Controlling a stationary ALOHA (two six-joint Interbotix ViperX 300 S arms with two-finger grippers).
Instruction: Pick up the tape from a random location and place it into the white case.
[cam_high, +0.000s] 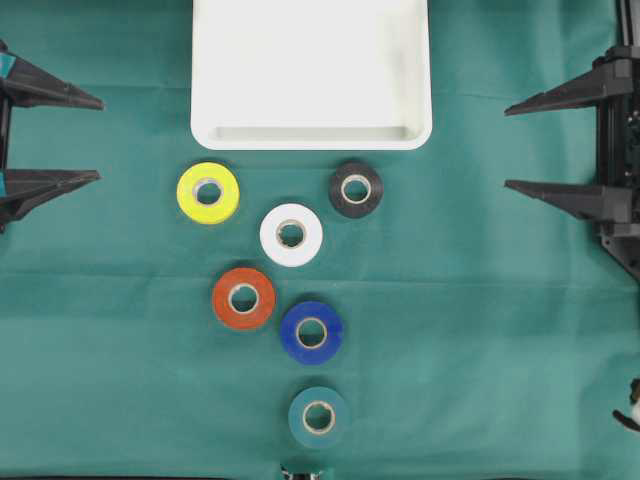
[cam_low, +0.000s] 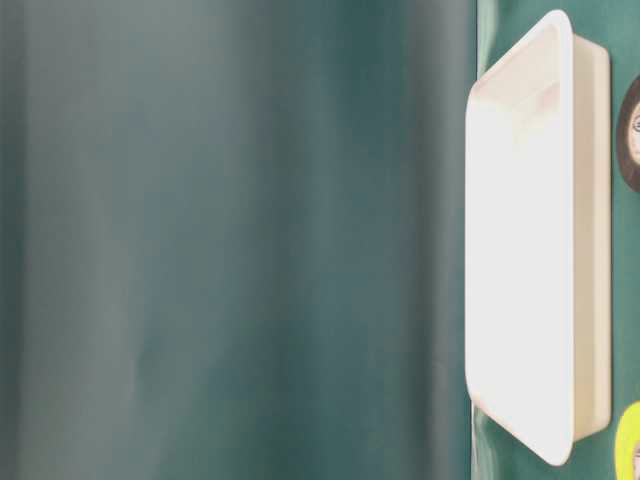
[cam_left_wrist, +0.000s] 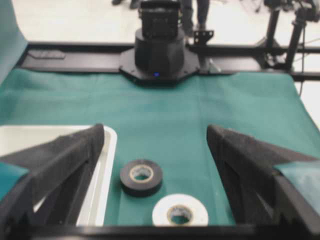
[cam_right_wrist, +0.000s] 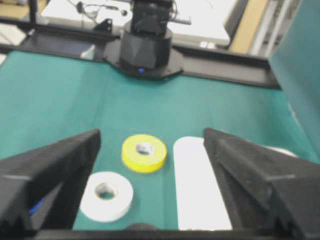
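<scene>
Several tape rolls lie flat on the green cloth: yellow (cam_high: 208, 192), black (cam_high: 355, 189), white (cam_high: 290, 234), orange (cam_high: 243, 298), blue (cam_high: 311, 332) and teal (cam_high: 318, 417). The white case (cam_high: 311, 136) sits at the top middle, with nothing in it. My left gripper (cam_high: 98, 138) is open and empty at the left edge. My right gripper (cam_high: 507, 146) is open and empty at the right edge. The left wrist view shows the black roll (cam_left_wrist: 141, 176), the white roll (cam_left_wrist: 180, 211) and the case's rim (cam_left_wrist: 106, 165). The right wrist view shows the yellow roll (cam_right_wrist: 144, 152), the white roll (cam_right_wrist: 107, 195) and the case (cam_right_wrist: 200, 190).
The rolls are spread from just below the case down to the front edge of the cloth (cam_high: 480, 330). The opposite arm's base (cam_left_wrist: 159, 55) stands at the far side in each wrist view. The table-level view shows the case (cam_low: 530, 240) lying flat, open side up.
</scene>
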